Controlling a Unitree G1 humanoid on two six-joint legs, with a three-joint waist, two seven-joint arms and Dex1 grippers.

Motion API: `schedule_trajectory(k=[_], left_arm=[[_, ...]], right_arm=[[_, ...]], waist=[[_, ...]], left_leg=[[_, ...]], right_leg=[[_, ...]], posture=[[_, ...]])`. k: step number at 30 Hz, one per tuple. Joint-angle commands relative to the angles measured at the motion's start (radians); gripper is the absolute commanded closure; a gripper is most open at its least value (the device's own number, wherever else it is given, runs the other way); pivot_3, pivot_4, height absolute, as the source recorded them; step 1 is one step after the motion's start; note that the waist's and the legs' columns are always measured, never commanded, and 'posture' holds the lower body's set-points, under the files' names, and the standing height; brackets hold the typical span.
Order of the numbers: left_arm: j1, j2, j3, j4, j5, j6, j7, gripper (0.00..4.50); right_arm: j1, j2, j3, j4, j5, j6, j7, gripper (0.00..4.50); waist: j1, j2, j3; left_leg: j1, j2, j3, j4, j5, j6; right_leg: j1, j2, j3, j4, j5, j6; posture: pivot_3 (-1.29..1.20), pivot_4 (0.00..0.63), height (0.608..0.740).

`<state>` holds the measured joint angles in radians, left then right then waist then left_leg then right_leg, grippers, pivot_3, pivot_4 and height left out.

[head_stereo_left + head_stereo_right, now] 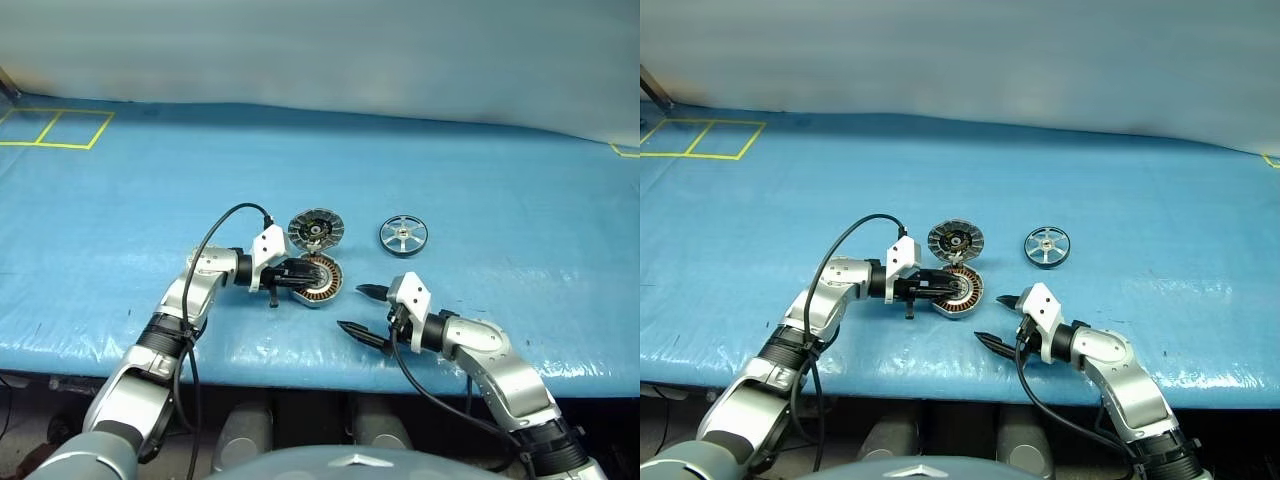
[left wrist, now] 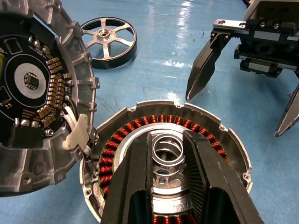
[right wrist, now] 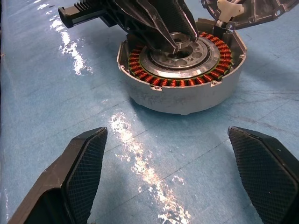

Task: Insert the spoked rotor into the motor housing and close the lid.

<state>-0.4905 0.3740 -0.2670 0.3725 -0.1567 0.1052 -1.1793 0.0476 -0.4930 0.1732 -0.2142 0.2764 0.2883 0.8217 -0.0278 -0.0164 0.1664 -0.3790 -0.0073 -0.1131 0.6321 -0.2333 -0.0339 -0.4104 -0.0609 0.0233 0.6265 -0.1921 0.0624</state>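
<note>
So the big blue plastic-sheet-covered table (image 1: 480,180) takes up pretty much everything here, with some yellow tape lines (image 1: 60,128) marked out way over at the 10 o'clock corner of the head view.

Roughly dead centre sits the motor housing (image 3: 182,93), a short round silver-grey metal can with a copper-orange ring of windings and a silver hub in the middle. Its lid (image 1: 316,230), a round grey metal disc, is flipped open and sits right at the housing's 12 o'clock, touching it at the hinge, inner face up so you can see the dark circuit board and the radial fins around the edge.

The spoked rotor (image 1: 403,236), a small flat silver wheel with six spokes and a dark rim, is lying flat on the sheet at about 2 o'clock from the housing, clearly apart from it and from both arms.

The left gripper (image 2: 169,154) comes in from 9 o'clock and its black fingers are down inside the housing, drawn close together on either side of the central hub ring; can't tell for sure if they're actually squeezing it.

The right gripper (image 1: 362,309) sits at about 4 o'clock from the housing, near it but not touching, fingers spread wide with nothing between them.
</note>
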Motion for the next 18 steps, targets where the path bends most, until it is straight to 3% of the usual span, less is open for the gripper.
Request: schedule_trajectory(k=[1,8,12,18], left_arm=[[-0.022,-0.006,-0.003,0.001,0.007,-0.003,-0.001,3.86],[-0.026,-0.021,0.004,0.013,0.004,-0.015,0.015,3.86],[-0.023,-0.031,0.009,0.018,0.013,-0.043,0.044,2.57],[-0.013,-0.026,0.014,0.001,0.0,-0.039,0.033,2.57]], right_arm=[[-0.005,0.005,-0.004,-0.03,0.001,-0.02,-0.005,0.13],[-0.006,0.004,-0.002,-0.03,-0.009,-0.025,-0.015,0.13],[-0.008,0.005,0.0,-0.03,-0.014,-0.025,-0.018,0.13],[-0.01,0.004,0.001,-0.031,-0.021,-0.027,-0.02,0.13]], waist=[[0.0,0.0,0.0],[0.001,0.0,0.0],[0.0,0.0,0.0],[0.0,0.0,0.0]], left_leg=[[0.0,0.0,0.0,0.0,0.0,0.0],[0.0,0.0,0.0,0.0,0.0,0.0],[0.0,0.0,0.0,0.001,0.0,0.0],[0.0,0.0,0.0,0.001,0.0,0.0]], right_leg=[[0.0,0.0,0.0,0.0,0.0,0.0],[0.0,0.0,0.0,0.0,0.0,0.0],[0.0,0.0,0.0,0.0,0.0,0.0],[0.0,0.0,0.0,0.0,0.0,0.0]], posture=[[0.0,0.15,0.74],[0.0,0.15,0.74],[0.0,0.15,0.74],[0.0,0.15,0.74]])
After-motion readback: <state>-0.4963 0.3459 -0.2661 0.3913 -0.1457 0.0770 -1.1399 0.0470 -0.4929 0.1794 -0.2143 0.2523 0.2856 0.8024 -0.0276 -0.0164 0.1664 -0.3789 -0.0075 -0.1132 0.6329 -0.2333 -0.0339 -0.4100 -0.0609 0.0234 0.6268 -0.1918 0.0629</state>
